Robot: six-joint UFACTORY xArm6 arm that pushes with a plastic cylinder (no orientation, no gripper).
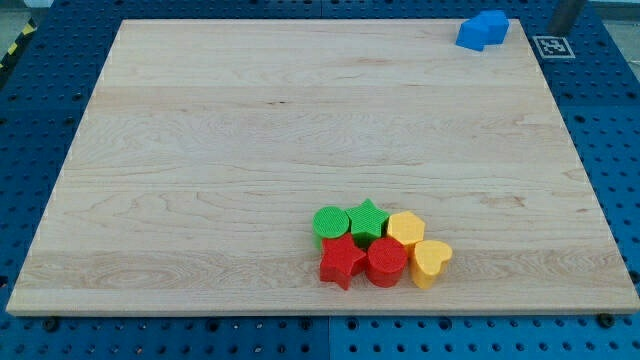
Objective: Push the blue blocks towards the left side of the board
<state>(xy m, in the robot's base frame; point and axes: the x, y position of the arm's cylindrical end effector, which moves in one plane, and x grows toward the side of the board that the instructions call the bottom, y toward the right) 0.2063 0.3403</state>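
Note:
Two blue blocks sit touching each other in the board's top right corner: one (471,36) on the left and one (494,23) on the right. Their shapes are hard to make out. The dark rod comes in at the view's top right edge. My tip (566,32) is just off the board's right edge, a short way to the right of the blue blocks and not touching them.
A tight cluster lies near the board's bottom edge, right of centre: green cylinder (331,222), green star (368,219), yellow block (405,229), red star (342,262), red cylinder (386,262), yellow heart (431,262). A black-and-white marker (552,46) lies beside the tip. The wooden board (250,150) rests on a blue perforated table.

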